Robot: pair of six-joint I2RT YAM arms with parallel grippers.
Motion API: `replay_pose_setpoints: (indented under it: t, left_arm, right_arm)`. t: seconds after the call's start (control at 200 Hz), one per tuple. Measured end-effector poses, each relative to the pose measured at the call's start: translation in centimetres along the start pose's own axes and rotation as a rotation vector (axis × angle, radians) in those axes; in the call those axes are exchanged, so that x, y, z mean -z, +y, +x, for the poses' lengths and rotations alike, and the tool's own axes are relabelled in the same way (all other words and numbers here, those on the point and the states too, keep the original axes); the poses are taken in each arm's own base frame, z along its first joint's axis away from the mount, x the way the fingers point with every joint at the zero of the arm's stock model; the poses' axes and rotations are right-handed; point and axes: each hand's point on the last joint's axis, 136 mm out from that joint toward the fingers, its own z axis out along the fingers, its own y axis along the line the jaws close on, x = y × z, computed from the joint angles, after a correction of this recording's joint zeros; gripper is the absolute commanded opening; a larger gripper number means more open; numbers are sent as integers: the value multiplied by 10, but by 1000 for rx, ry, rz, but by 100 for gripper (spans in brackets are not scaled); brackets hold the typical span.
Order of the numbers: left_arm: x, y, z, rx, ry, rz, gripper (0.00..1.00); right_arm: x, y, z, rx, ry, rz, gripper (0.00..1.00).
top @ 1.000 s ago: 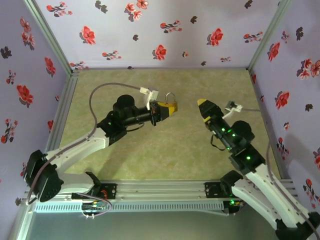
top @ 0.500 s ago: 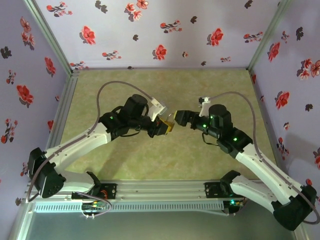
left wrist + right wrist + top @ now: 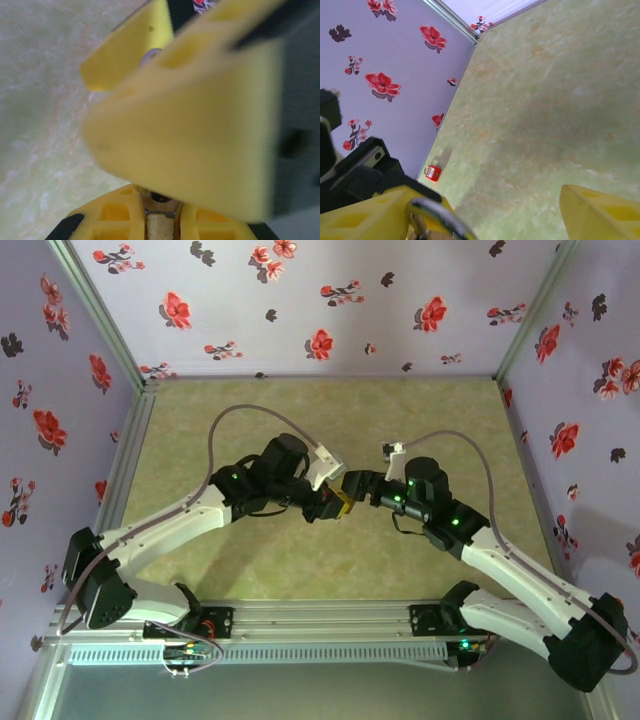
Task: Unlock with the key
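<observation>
Since the frame one second earlier, the right gripper (image 3: 351, 486) had swung in from the right half of the table (image 3: 420, 410). The left gripper (image 3: 332, 503) had shifted slightly toward the near edge. The two now stood tip to tip at mid-table.

Top view: the left gripper was closed on the padlock (image 3: 345, 502), its own yellow fingertips showing between the two grippers. The right gripper's tip was touching it or just beside it; which could not be settled. Its jaw opening could not be judged.

Left wrist view: the padlock body sat clamped between the left gripper's fingers (image 3: 107, 220) at the bottom edge. A blurred yellow finger (image 3: 200, 135) stood close before the lens. A second one lay behind it, with a silver arc (image 3: 150, 54) between them.

Right wrist view: the shackle (image 3: 436, 220) lay at lower left against a yellow finger. Another finger was at lower right, well apart. The right jaws held nothing. A small red object (image 3: 432, 172) lay at the foot of the wall (image 3: 395, 50). The key's position could not be determined.
</observation>
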Motion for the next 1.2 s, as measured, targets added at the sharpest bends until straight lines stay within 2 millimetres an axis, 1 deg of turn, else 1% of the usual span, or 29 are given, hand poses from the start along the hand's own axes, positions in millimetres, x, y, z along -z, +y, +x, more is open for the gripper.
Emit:
replay_pose_setpoints:
  t: [0.055, 0.115, 0.175, 0.235, 0.37, 0.535, 0.59, 0.645, 0.79, 0.89, 0.95, 1.03, 1.075, 1.14, 1.2]
  left_arm:
    - [-2, -2, 1, -15, 12, -10, 0]
    - [-3, 0, 3, -24, 18, -38, 0]
    - [-4, 7, 5, -39, 25, -93, 0]
    - [-5, 14, 6, -62, 27, -157, 0]
    - [-7, 20, 6, -156, 19, -315, 0]
    - [-13, 37, 12, -248, 49, -516, 0]
    - [-12, 43, 14, -264, 57, -566, 0]
    - [-10, 49, 16, -275, 63, -608, 0]
    - [-4, 61, 20, -285, 73, -690, 0]
    - [-2, 72, 30, -274, 94, -740, 0]
    - [2, 84, 40, -251, 116, -799, 0]
    - [11, 105, 59, -202, 160, -885, 0]
    - [15, 115, 71, -175, 189, -928, 0]
    - [20, 129, 89, -133, 239, -985, 0]
    - [24, 139, 103, -101, 281, -1033, 0]
  right_arm:
    - [-4, -5, 2, -13, 10, 20, 26]
    - [-9, -15, 5, -44, 25, 66, 18]
    - [-13, -21, 7, -82, 43, 114, 11]
    - [-15, -25, 6, -122, 52, 163, 10]
    - [-13, -38, 5, -201, 45, 262, 20]
    - [-18, -55, 10, -292, 37, 335, 23]
    - [-20, -59, 11, -315, 34, 346, 26]
    - [-22, -60, 12, -332, 31, 348, 32]
    - [-24, -67, 13, -378, 17, 364, 60]
    - [-22, -77, 13, -395, 7, 386, 70]
    - [-13, -93, 13, -406, -11, 434, 74]
    - [7, -121, 14, -434, -41, 525, 78]
    - [18, -131, 14, -444, -58, 561, 81]
    - [34, -139, 12, -445, -90, 587, 84]
    - [46, -139, 9, -435, -121, 584, 85]
